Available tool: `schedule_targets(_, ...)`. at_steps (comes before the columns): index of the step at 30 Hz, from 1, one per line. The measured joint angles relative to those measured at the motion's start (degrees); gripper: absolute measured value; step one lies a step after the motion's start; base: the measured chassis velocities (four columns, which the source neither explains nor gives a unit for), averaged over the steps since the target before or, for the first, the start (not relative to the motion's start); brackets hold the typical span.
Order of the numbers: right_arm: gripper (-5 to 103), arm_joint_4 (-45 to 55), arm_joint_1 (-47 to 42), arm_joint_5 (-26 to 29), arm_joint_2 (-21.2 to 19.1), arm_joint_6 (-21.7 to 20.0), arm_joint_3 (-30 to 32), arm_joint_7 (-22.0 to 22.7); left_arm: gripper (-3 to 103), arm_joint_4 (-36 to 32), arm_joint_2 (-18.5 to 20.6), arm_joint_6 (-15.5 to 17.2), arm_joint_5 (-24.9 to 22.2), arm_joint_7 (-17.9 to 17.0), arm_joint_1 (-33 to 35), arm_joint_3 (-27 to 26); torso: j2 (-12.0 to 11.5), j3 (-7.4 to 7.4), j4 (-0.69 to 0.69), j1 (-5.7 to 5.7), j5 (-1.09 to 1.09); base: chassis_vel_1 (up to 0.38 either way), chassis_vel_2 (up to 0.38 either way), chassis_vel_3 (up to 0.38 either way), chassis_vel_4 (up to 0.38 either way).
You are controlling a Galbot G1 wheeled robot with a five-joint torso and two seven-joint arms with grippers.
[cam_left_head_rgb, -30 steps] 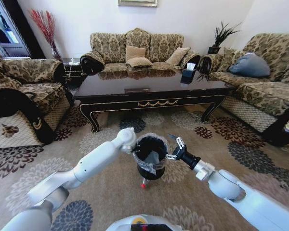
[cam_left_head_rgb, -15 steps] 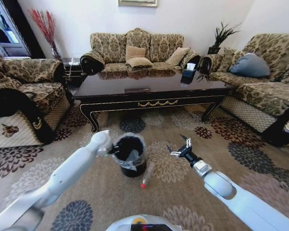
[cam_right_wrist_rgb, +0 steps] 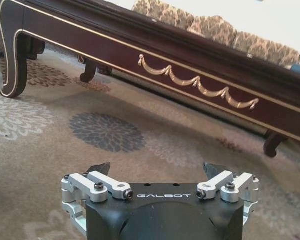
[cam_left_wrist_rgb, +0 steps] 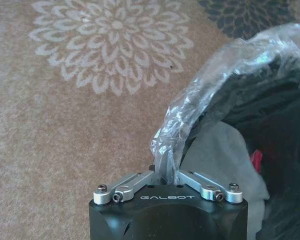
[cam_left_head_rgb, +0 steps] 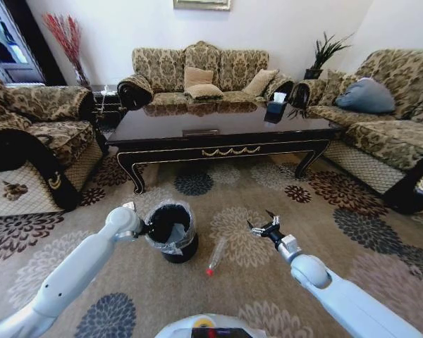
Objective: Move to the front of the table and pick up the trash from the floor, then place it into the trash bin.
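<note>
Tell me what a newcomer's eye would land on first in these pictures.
First, the left gripper shut on the clear liner at the rim of the trash bin, on the carpet left of centre. Next, the crushed bottle with a red cap, lying on the carpet beside the bin. Then the open, empty right gripper above the carpet, with the glossy black table behind.

- One table (cam_left_head_rgb: 218, 127).
- One trash bin (cam_left_head_rgb: 170, 232), lined with one clear bag.
- One plastic bottle (cam_left_head_rgb: 216, 255) on the carpet.
- Two grippers: left gripper (cam_left_head_rgb: 134, 220), right gripper (cam_left_head_rgb: 266, 227).
- Three sofas (cam_left_head_rgb: 201, 76).
- One potted plant (cam_left_head_rgb: 323, 53).
</note>
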Motion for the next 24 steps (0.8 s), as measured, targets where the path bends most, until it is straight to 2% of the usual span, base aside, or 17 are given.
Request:
schedule_targets(1, 100, 0.00, 0.00, 0.00, 0.00, 0.00, 0.00, 0.00, 0, 0.00, 0.00, 0.00, 0.00, 0.00, 0.00, 0.00, 0.00, 0.00, 0.00, 0.00, 0.00, 0.000, 0.000, 0.000, 0.000)
schedule_targets(4, 100, -1.32, 5.83, 4.20, 1.27, -4.76, -5.24, 2.05, 0, -1.99, 1.90, 0.01, -0.62, -0.09, 3.46, -3.87, 0.00, 0.00, 0.04, 0.00, -0.01, 0.000, 0.000, 0.000, 0.000)
schedule_targets(5, 100, -1.32, 5.83, 4.20, 1.27, -4.76, -5.24, 2.05, 0, -1.99, 1.90, 0.01, -0.62, -0.09, 3.46, -3.87, 0.00, 0.00, 0.04, 0.00, -0.01, 0.000, 0.000, 0.000, 0.000)
schedule_targets(9, 100, -4.57, 12.74, 10.04, 3.04, -10.37, -11.41, 4.72, 0, -2.94, 4.31, 0.01, -2.68, -0.32, 5.01, -8.18, 0.00, 0.00, 0.03, 0.00, 0.00, 0.000, 0.000, 0.000, 0.000)
schedule_targets(10, 100, -4.57, 12.74, 10.04, 3.04, -10.37, -11.41, 4.72, 0, -2.94, 4.31, 0.01, -2.68, -0.32, 5.01, -8.18, 0.00, 0.00, 0.03, 0.00, 0.00, 0.000, 0.000, 0.000, 0.000)
schedule_targets(13, 100, -8.42, 19.68, 17.67, 5.84, -16.42, -17.72, 7.54, 0, -3.10, 6.27, 0.00, -4.78, -0.51, 6.23, -12.18, 0.00, 0.01, 0.01, 0.00, 0.01, 0.000, 0.000, 0.000, 0.000)
schedule_targets(14, 100, -8.42, 19.68, 17.67, 5.84, -16.42, -17.72, 7.54, 0, -3.10, 6.27, 0.00, -4.78, -0.51, 6.23, -12.18, 0.00, 0.01, 0.01, 0.00, 0.01, 0.000, 0.000, 0.000, 0.000)
schedule_targets(18, 100, -15.22, 28.48, 26.72, 10.66, -22.87, -24.07, 13.54, 0, -2.36, 6.60, -0.03, -5.33, -0.40, 9.93, -16.87, 0.00, 0.01, 0.03, 0.00, -0.02, 0.000, 0.000, 0.000, 0.000)
schedule_targets(19, 100, -15.22, 28.48, 26.72, 10.66, -22.87, -24.07, 13.54, 0, -2.36, 6.60, -0.03, -5.33, -0.40, 9.93, -16.87, 0.00, 0.01, 0.03, 0.00, -0.02, 0.000, 0.000, 0.000, 0.000)
schedule_targets(24, 100, -23.27, 35.24, 33.23, 17.57, -29.02, -28.98, 19.63, 0, -2.57, 6.30, -0.03, -5.37, 0.05, 14.06, -20.98, 0.00, 0.01, 0.03, 0.00, -0.03, 0.000, 0.000, 0.000, 0.000)
